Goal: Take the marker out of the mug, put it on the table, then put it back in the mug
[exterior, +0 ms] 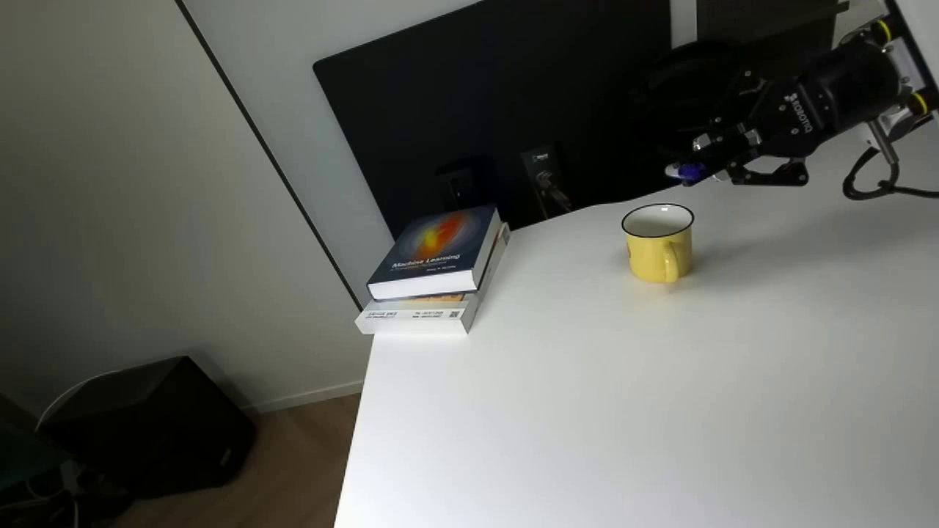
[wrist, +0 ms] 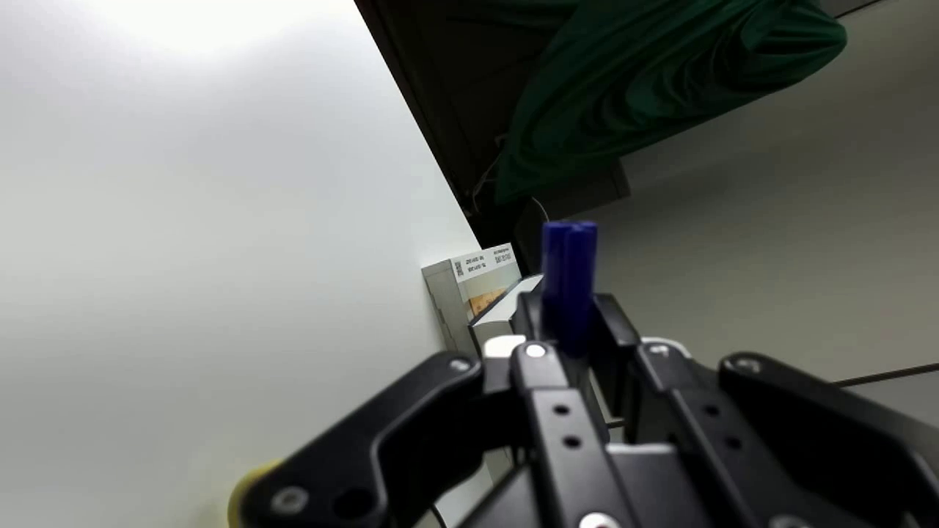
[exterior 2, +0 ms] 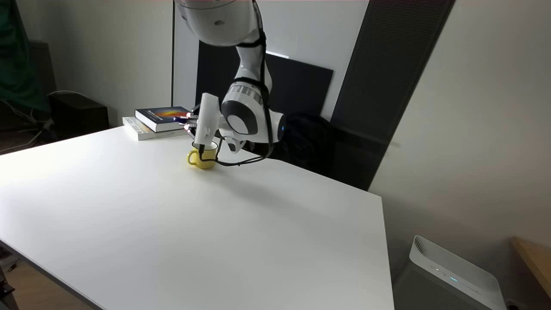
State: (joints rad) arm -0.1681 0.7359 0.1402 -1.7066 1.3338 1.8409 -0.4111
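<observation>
Tabletop [exterior: 587, 418]: smooth white, filling the lower right of the frame in an exterior view; a soft shadow [exterior: 777, 246] spreads to the right of the mug [exterior: 653, 257].
Wall [exterior: 183, 183]: pale, at upper left; a large black panel [exterior: 469, 103] stands at upper centre.
Floor [exterior: 293, 469]: brown, at lower left, next to a black box [exterior: 169, 433].
Room's edges: in an exterior view, green cloth [exterior 2: 21, 64] hangs at upper left and a pale appliance [exterior 2: 443, 284] stands at lower right, its lit display [exterior 2: 453, 279] too tiny to read.
Upper book [exterior: 436, 249]: left of centre, resting on the lower book [exterior: 422, 319]; the dark cover reads "Machine Learning", the smaller lines beneath too blurred.
Lower book: whitish spine with print and a square code [exterior: 454, 314], too small to make out.
Gripper [wrist: 571, 323]: black, its body lettered "ROBOTIQ" at upper right in an exterior view; fingers clamped on the blue marker [wrist: 569, 271], which shows mid-frame in the wrist view.
Marker: held in the air, higher in the frame than the mug's rim, apart from mug and tabletop.
Mug: yellow, dark-rimmed, upright, right of centre.
</observation>
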